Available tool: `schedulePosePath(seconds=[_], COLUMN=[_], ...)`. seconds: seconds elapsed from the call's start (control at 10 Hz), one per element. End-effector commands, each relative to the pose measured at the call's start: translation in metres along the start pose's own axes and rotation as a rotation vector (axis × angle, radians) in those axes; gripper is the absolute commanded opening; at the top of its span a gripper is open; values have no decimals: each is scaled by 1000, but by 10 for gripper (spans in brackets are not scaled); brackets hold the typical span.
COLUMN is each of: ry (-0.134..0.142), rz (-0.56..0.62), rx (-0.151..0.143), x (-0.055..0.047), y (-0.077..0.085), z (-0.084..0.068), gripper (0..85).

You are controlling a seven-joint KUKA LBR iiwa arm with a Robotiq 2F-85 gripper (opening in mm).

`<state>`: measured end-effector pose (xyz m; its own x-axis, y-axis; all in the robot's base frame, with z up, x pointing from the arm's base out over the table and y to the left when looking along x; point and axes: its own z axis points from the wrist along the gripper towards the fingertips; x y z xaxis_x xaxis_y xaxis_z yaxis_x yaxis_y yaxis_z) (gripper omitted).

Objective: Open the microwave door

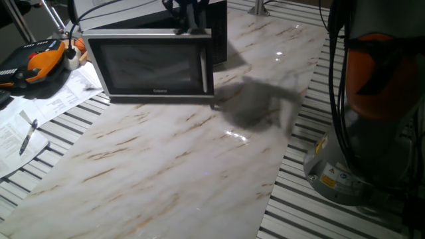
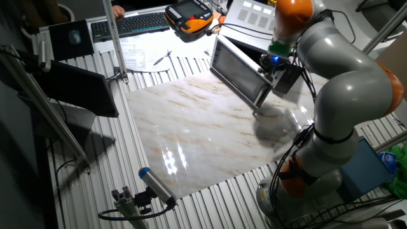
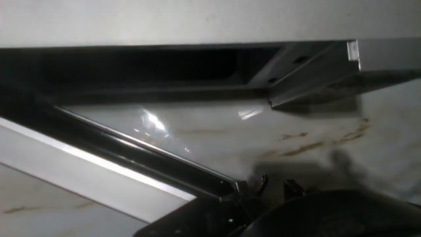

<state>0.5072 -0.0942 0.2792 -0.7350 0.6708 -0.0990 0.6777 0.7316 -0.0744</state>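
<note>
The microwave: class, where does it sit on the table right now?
The microwave sits at the far edge of the marble board in one fixed view, beside the orange pendant, with the gripper above its right end.

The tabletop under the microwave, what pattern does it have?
The tabletop is white marble-look with thin brown veins, clearest in the fixed view facing the microwave door.

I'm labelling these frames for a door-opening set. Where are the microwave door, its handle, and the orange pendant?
microwave door (image 1: pixel 149 65), one fixed view, on the dark glass window.
handle (image 1: pixel 202 68), one fixed view, mid-height on the vertical silver bar.
orange pendant (image 2: pixel 189 13), the other fixed view, on its orange casing.
</note>
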Motion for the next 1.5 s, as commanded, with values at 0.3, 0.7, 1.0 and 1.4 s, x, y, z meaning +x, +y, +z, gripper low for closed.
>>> schedulePosePath(seconds=[0.3,0.7,1.0,1.4], ry=[22,24,75,80], rz=[68,63,6,-107], rx=[20,24,-13,-21], x=[31,29,19,34], y=[17,16,3,-13], z=[-10,-13,-33,-55], gripper=[340,340,340,0])
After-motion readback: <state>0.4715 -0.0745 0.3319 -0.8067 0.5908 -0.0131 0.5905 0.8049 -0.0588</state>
